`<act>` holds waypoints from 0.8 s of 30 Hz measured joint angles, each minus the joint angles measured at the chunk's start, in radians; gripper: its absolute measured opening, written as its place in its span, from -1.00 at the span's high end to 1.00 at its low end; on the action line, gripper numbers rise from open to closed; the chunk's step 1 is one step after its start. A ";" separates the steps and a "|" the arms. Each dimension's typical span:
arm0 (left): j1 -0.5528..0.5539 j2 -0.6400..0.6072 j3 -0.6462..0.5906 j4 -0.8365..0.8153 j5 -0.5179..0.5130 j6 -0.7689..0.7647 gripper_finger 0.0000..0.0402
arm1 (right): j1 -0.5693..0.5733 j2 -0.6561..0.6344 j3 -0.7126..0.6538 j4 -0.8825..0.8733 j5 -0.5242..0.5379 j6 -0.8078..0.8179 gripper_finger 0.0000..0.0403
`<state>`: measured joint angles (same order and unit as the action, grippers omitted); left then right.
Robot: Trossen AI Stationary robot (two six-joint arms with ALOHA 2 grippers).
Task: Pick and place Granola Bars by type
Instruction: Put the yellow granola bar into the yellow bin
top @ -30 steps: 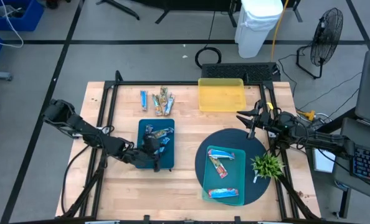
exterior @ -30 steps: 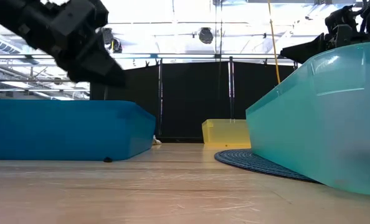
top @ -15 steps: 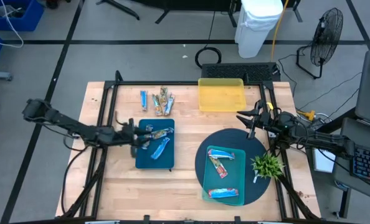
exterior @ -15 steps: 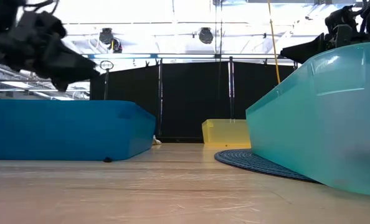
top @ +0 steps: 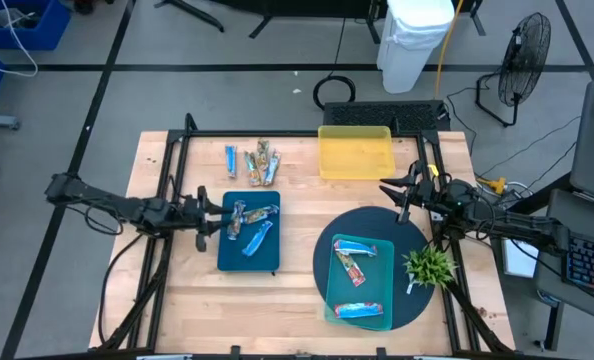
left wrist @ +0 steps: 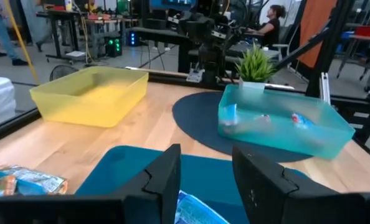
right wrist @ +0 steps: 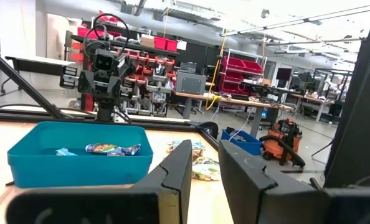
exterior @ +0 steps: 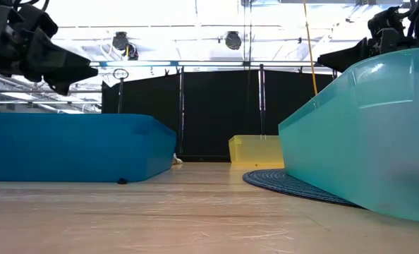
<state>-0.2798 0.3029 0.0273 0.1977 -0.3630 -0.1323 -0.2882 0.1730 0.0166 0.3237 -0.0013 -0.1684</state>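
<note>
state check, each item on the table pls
left gripper: open, empty, at dark blue tray's edge
right gripper: waiting beside yellow tray
dark blue tray: holds several bars
teal tray: holds three bars, sits on round mat
yellow tray: empty
loose bars: unsorted on table

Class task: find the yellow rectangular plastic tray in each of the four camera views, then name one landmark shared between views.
High view: yellow rectangular plastic tray, top centre.
Low view: small, centre background.
Left wrist view: left of centre.
Right wrist view: not in it.
Shared landmark: round dark mat beside it.
</note>
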 joint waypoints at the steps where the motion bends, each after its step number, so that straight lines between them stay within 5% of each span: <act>1: 0.000 -0.027 0.000 -0.029 0.001 0.000 0.27 | 0.000 0.000 0.000 0.000 0.000 0.000 0.65; 12: 0.005 -0.256 0.002 -0.190 0.115 0.076 0.27 | 0.000 0.000 0.000 0.000 0.000 0.000 0.65; 24: 0.120 -0.261 0.002 -0.207 0.208 0.109 0.27 | 0.000 0.000 0.000 0.000 0.000 0.000 0.65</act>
<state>-0.1601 0.0414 0.0296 -0.0090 -0.1550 -0.0235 -0.2882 0.1730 0.0166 0.3241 -0.0013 -0.1686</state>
